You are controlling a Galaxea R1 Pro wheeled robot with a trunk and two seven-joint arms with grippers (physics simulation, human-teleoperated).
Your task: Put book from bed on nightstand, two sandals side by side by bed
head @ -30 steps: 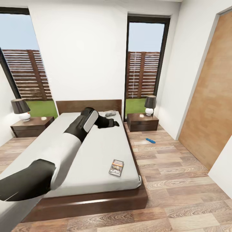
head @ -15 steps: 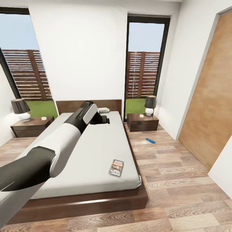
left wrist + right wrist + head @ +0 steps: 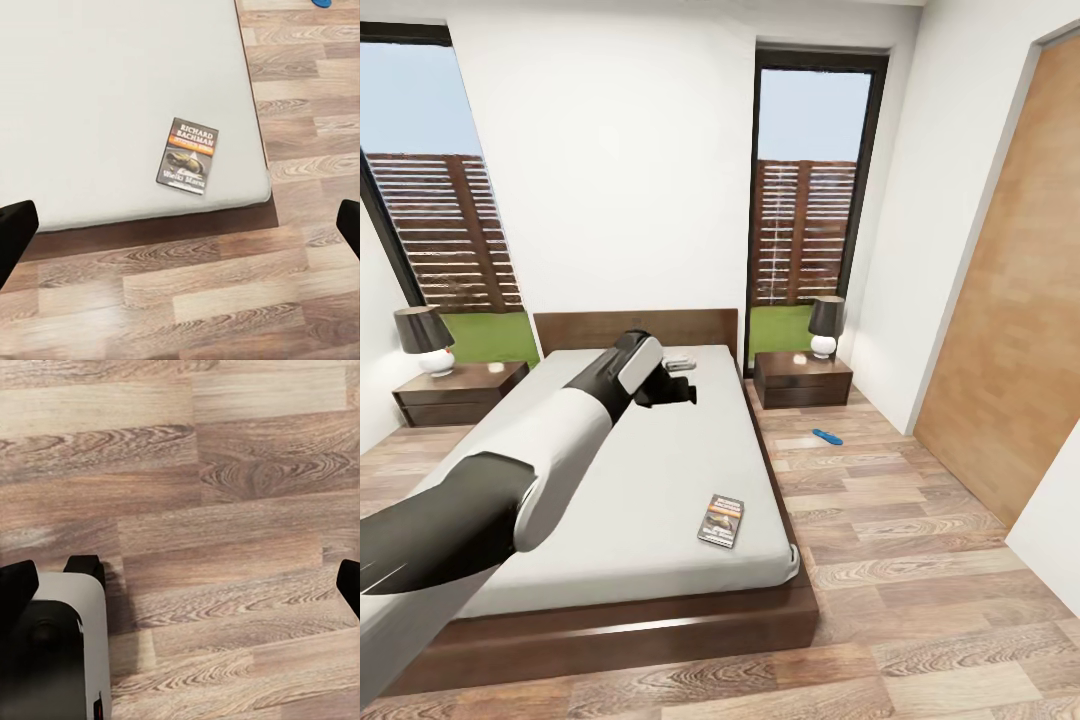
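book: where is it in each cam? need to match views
Head view: the book lies flat near the foot-end right corner of the bed.
Left wrist view: the book sits mid-frame, near the same mattress corner.
Right wrist view: not in it; wood floor.
Shared landmark: that mattress corner.

Bright, even daylight, soft shadows; edges look slightly stretched, perhaps wide-angle.

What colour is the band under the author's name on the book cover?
Orange, across the dark cover of the book; it shows best in the left wrist view.
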